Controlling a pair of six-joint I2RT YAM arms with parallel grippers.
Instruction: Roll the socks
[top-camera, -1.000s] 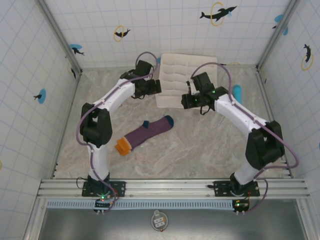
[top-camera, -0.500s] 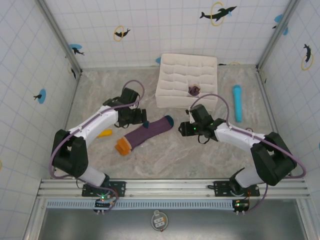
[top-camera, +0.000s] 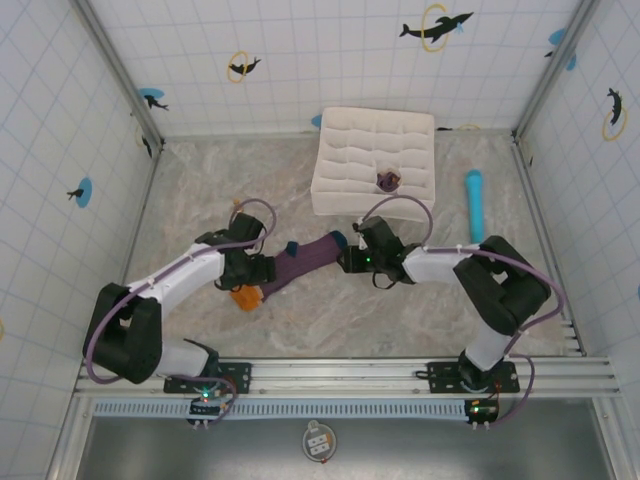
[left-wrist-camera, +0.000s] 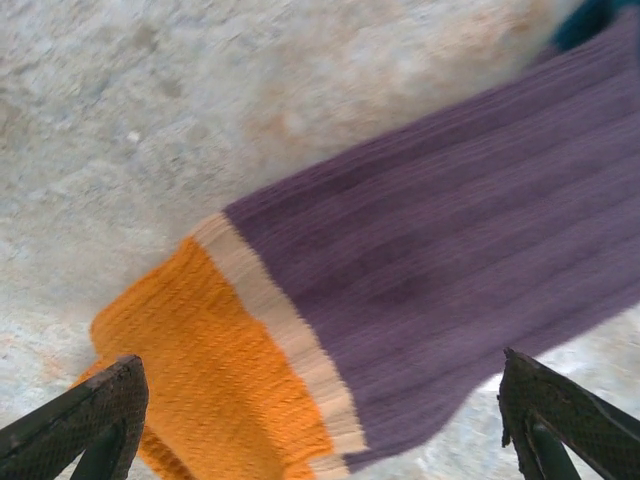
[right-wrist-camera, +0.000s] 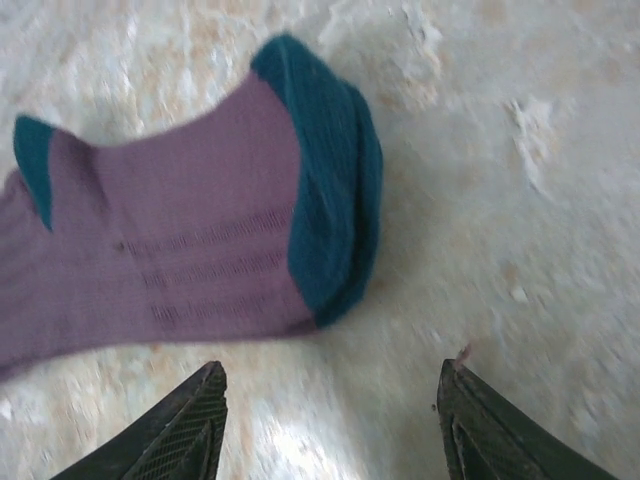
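One purple ribbed sock (top-camera: 305, 258) is found lying flat on the marbled table (top-camera: 420, 320), stretched diagonally between the two grippers. Its orange end (left-wrist-camera: 200, 370), edged by a cream band, is toward the left arm. Its teal end (right-wrist-camera: 335, 190) is toward the right arm, and a second teal patch is noted further along the body.

The left gripper (left-wrist-camera: 319, 362) is positioned over the sock beside the orange end, jaws spread wide to either side of the fabric. Nothing is gripped; contact cannot be determined.

The right gripper (right-wrist-camera: 335, 375) is placed just short of the teal end, jaws about half open with only bare table between them.

A white quilted organiser (top-camera: 350, 150) is recorded beyond the sock, with a small dark purple bundle (top-camera: 387, 181) in one compartment. A light blue cylinder (top-camera: 474, 205) lies to its right.
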